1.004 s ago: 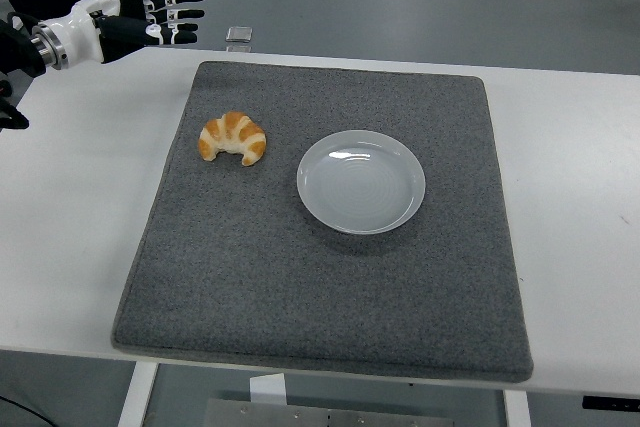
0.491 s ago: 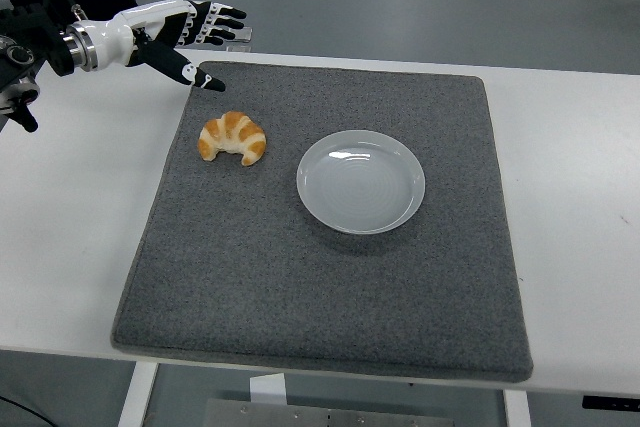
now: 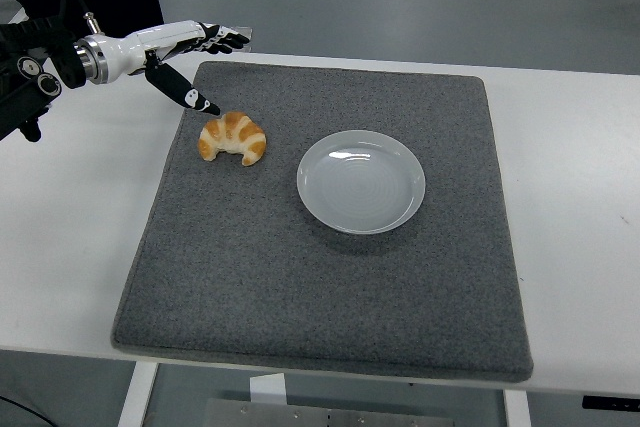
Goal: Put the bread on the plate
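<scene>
A golden croissant lies on the grey mat, left of a round white plate that holds nothing. My left hand comes in from the upper left and hovers just above and behind the croissant. Its fingers are spread and its thumb points down toward the croissant without touching it. The hand holds nothing. My right arm is out of view.
The mat covers most of the white table. A small silver object lies at the table's far edge behind my left hand. The floor shows beyond the table.
My left hand has moved right and down from the far left edge toward the croissant, turning so the thumb points down. The croissant and plate have not moved.
</scene>
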You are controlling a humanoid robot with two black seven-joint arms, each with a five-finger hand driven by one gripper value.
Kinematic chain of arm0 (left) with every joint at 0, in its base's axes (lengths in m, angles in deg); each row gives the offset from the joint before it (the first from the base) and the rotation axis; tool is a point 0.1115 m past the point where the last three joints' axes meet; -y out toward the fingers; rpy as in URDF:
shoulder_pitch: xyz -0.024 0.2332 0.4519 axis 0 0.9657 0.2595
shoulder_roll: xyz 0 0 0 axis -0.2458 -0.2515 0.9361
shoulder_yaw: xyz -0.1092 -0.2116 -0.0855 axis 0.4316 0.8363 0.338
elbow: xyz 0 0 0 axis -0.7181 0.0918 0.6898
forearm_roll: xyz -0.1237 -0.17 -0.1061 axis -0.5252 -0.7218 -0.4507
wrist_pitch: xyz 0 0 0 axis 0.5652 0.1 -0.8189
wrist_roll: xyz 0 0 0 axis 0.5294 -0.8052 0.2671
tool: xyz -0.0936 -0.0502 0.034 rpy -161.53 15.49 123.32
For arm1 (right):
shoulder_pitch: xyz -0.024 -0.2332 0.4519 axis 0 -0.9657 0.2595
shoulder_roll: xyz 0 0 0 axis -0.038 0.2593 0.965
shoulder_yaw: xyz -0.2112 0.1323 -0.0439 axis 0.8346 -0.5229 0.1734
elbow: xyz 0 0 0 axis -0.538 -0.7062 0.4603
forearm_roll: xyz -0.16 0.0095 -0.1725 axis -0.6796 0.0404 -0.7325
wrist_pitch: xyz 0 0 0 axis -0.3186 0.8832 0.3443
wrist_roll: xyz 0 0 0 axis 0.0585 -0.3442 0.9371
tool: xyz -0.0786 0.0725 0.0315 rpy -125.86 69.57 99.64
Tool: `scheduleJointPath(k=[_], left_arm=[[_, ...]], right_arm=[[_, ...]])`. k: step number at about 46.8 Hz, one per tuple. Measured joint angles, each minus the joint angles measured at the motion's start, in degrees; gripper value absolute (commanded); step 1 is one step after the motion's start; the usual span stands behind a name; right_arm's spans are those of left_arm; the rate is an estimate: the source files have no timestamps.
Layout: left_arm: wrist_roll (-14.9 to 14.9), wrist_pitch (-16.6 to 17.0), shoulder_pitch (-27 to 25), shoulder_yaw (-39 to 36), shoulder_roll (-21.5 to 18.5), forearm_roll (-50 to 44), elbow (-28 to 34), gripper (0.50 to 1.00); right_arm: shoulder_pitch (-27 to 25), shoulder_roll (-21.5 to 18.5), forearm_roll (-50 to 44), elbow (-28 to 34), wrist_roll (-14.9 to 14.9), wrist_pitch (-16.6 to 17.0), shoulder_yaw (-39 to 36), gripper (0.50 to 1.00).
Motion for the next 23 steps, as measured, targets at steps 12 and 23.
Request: scheduleJointPath(k=[12,23], left_arm=[[2.99,10.77,0.78,-5.19,-0.35,7.63,2.01,1.000],[3.01,11.46,0.73,-5.70,-0.21,10.13,2.13,1.000]], right_arm=[[0.00,0.00,0.00,0.00,0.00,0.03,0.00,0.952],[0.00,0.00,0.00,0.00,-0.01,0.01,0.00,0.952]])
